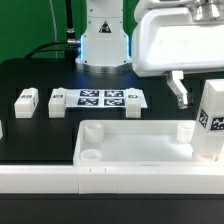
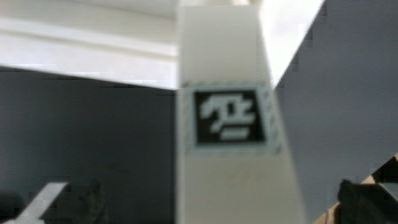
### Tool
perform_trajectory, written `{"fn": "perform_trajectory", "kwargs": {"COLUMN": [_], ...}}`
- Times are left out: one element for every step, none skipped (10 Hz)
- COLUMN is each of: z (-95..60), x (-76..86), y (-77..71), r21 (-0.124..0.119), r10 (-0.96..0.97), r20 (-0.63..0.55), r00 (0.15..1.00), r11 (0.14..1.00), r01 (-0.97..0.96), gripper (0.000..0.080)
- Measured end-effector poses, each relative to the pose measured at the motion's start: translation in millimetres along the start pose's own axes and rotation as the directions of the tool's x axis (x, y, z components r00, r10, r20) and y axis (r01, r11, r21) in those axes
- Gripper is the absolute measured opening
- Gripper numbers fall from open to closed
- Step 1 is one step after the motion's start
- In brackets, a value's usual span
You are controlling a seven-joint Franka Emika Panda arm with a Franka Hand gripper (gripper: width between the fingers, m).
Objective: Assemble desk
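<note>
Large white plastic rimmed tabletop tray (image 1: pixel 135 142) laid on black desk (image 1: pixel 40 75), upright white marker-tagged block leg (image 1: pixel 211 122) (image 2: pixel 231 120) stood at its corner, jaws opened wide beside that leg, nothing gripped.

The arm's white base column (image 1: pixel 103 35) stands at the upper centre of the exterior view. A bulky white wrist housing (image 1: pixel 180 40) fills the upper right of that frame. From its underside one light grey finger (image 1: pixel 179 90) hangs down, tilted slightly; the second finger cannot be made out there. In the wrist view the hand (image 2: pixel 222 205) is spread wide: two dark fingertips (image 2: pixel 43 205) sit at the lower left and lower right corners, clasping nothing.
</note>
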State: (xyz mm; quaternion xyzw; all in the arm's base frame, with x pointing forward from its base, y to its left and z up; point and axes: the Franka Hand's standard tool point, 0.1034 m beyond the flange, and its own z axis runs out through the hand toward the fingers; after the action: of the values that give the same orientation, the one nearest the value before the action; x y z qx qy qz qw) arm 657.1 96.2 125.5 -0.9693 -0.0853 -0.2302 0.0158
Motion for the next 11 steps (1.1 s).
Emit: {"fn": "perform_trajectory", "kwargs": {"z": [0.0,1.3,1.3,1.1,1.5,1.2,-0.2,-1.3,1.5,4.9,6.5], "x": [2.1,0.9,-0.6,0.9,-2.0,-2.2,1.6,-2.3,0.3,4.1,6.4], "y": [3.5,3.2,1.4,-2.2,-5.1,-5.4,-4.6,-5.2,-7.0,-9.4,-8.8], "r21": [-0.001,0.003,0.011,0.017,0.024,0.028,0.031,0.036,0.037,0.034,0.031], "r10": [0.003,0.003,0.005,0.005,0.001,-0.001,-0.002,-0.006,-0.004,0.003,0.007], "r20": [0.01,0.057,0.147,0.202,0.278,0.341,0.387,0.458,0.497,0.526,0.512], "r00": [1.0,0.998,0.989,0.979,0.961,0.94,0.922,0.889,0.868,0.851,0.859], "r11": [1.0,1.0,1.0,1.0,1.0,1.0,0.999,0.999,0.999,0.999,0.999], "r01": [-0.003,-0.003,-0.006,-0.009,-0.008,-0.009,-0.011,-0.012,-0.017,-0.024,-0.027], "gripper": [0.0649,0.0649,0.0649,0.0649,0.0649,0.0649,0.0649,0.0649,0.0649,0.0649,0.0649]}}
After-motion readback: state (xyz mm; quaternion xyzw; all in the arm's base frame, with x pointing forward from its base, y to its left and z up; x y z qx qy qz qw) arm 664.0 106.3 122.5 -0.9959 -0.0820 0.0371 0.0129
